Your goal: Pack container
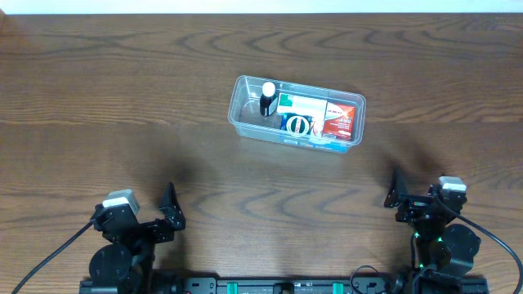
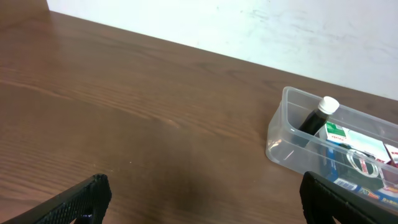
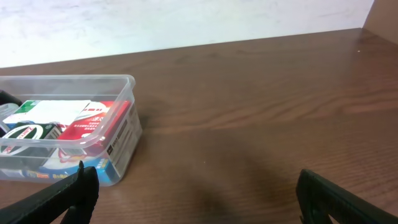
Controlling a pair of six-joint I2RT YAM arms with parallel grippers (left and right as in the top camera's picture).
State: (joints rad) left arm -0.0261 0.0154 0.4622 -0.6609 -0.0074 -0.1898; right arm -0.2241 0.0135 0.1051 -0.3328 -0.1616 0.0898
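The clear plastic container (image 1: 241, 122) stands on the wooden table, centre and a little far. It holds a black bottle with a white cap (image 1: 267, 97), a green-and-white box (image 1: 301, 105), a red-and-white box (image 1: 340, 119) and a blue item (image 1: 296, 124). It also shows at the right of the left wrist view (image 2: 280, 134) and at the left of the right wrist view (image 3: 118, 84). My left gripper (image 1: 170, 214) is open and empty at the near left. My right gripper (image 1: 394, 194) is open and empty at the near right. Both are well short of the container.
The brown wooden table (image 1: 122, 106) runs to a white wall at the far edge. Both arm bases sit at the near edge. Nothing else lies on the table.
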